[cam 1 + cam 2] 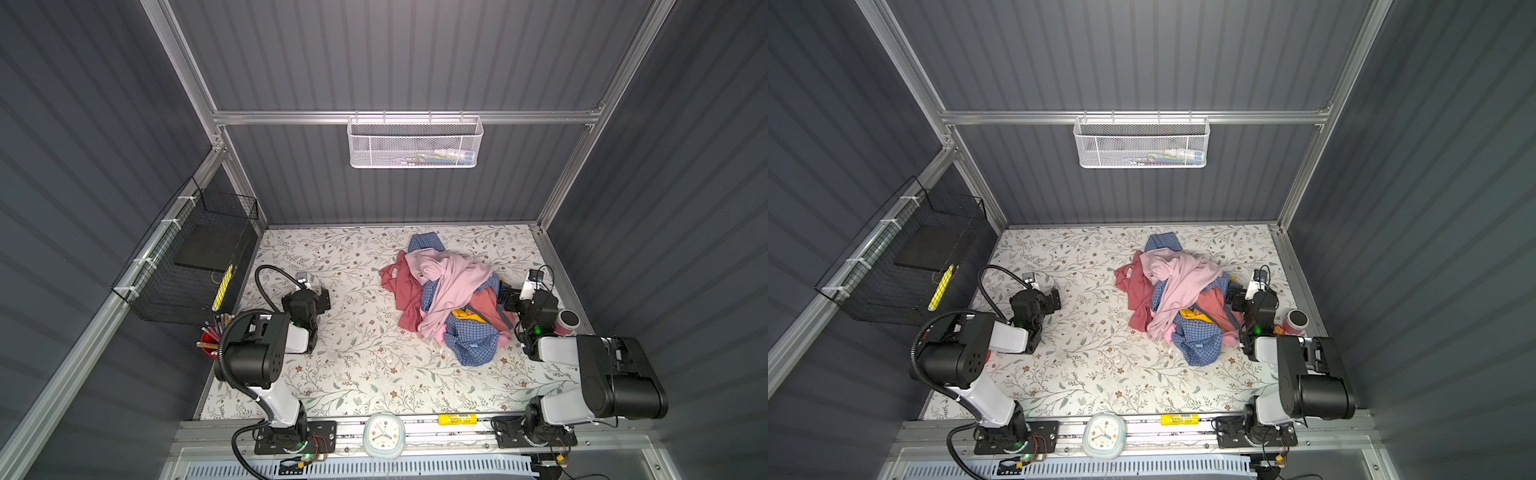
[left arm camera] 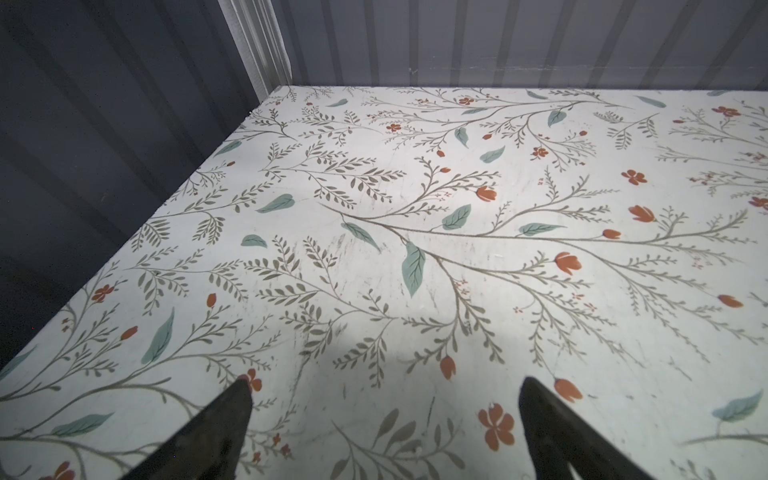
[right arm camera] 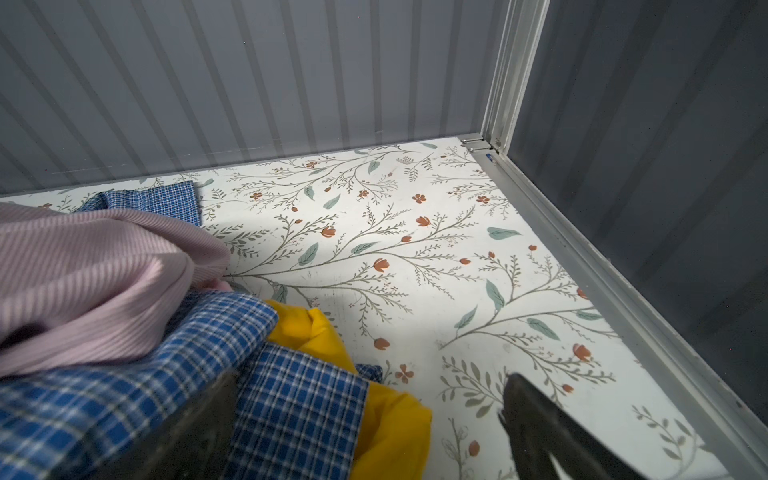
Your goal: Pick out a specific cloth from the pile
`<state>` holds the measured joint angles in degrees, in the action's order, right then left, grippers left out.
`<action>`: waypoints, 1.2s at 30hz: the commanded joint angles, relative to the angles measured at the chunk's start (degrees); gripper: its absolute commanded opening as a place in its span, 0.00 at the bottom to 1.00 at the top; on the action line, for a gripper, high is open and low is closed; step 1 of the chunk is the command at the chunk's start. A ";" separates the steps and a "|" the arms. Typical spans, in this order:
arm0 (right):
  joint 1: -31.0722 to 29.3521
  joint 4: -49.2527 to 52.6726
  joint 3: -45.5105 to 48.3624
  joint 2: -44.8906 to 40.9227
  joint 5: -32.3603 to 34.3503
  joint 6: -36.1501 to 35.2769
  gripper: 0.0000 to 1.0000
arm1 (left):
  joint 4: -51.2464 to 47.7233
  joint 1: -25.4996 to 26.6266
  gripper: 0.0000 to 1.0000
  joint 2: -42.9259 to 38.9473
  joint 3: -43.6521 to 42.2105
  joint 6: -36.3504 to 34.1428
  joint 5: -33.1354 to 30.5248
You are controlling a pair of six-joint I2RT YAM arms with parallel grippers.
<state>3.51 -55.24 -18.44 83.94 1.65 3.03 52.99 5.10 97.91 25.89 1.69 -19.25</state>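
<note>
One plain dusty rose-red soft cloth point(image 1: 402, 293) lies part-buried at mixed-clothes pile point(image 1: 449, 282) left edge, floral worktop point(image 1: 353, 365). Left fingers point(image 2: 232, 415) spread, empty. Right fingers point(image 3: 536, 415) spread, empty, one beside blue-checked fabric point(image 3: 291, 395).

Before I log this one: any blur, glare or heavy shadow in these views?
In both top views: evenly lit, no glare, pile clear. Left wrist: left gripper fingertips dark and soft, faint shadow on the table. Right wrist: checked cloth close up, slightly blurred.
</note>
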 commanded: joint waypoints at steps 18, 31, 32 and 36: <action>-0.53 53.32 -21.14 -17.82 10.33 19.34 0.99 | -41.94 -0.08 1.00 -5.23 21.11 1.93 1.92; -11.99 65.65 -38.11 -20.25 2.99 14.68 0.99 | -48.59 1.38 1.00 -10.42 22.66 10.72 19.82; -14.56 68.46 -40.94 -17.44 3.43 12.95 0.99 | -48.37 1.49 1.00 -10.46 22.33 11.16 19.91; -24.35 76.95 -49.83 -10.06 7.10 7.16 0.98 | -48.37 1.49 1.00 -11.12 21.71 12.10 19.15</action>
<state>-16.43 11.66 -64.88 70.48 6.20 16.25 6.15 6.35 88.77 48.53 11.79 -1.58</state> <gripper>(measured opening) 0.985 0.999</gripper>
